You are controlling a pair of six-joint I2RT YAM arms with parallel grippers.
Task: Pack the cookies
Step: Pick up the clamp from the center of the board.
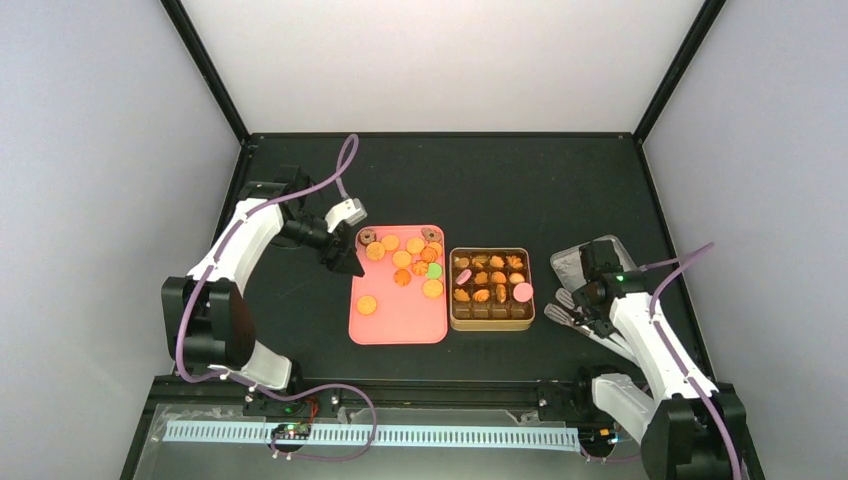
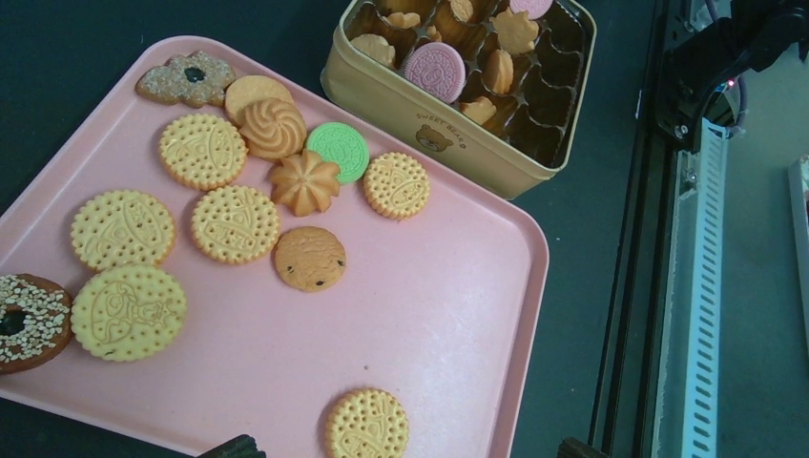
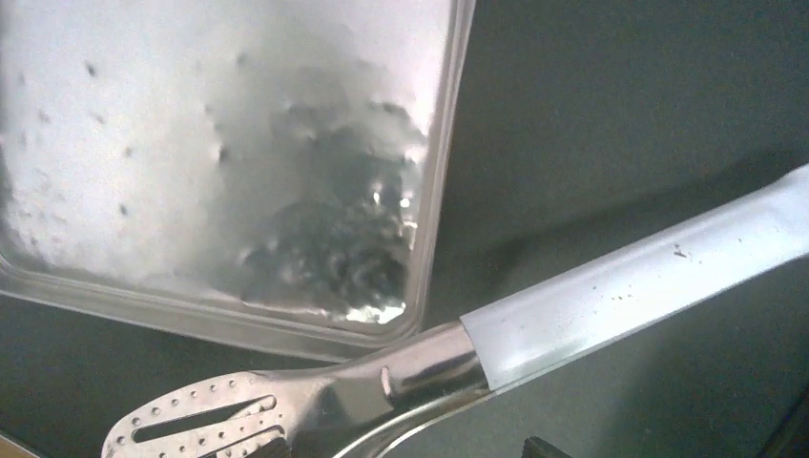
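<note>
Several round orange and yellow cookies (image 1: pixel 403 262), plus a green one (image 2: pixel 338 151) and a dark ring one (image 2: pixel 24 321), lie on a pink tray (image 1: pixel 400 320). One yellow cookie (image 2: pixel 366 425) lies alone near the tray's front. A gold compartment tin (image 1: pixel 490 318) to the right of the tray holds several cookies (image 1: pixel 488 277), two of them pink. My left gripper (image 1: pixel 345 262) hangs over the tray's left edge, open and empty (image 2: pixel 408 448). My right gripper (image 1: pixel 585 303) is low over the metal tongs (image 3: pixel 534 305), with its jaws apart on either side of them.
A silver tin lid (image 1: pixel 585 260) lies upside down behind the right gripper and fills the upper left of the right wrist view (image 3: pixel 219 153). Black posts and white walls bound the table. A white rail (image 1: pixel 370 435) runs along the near edge.
</note>
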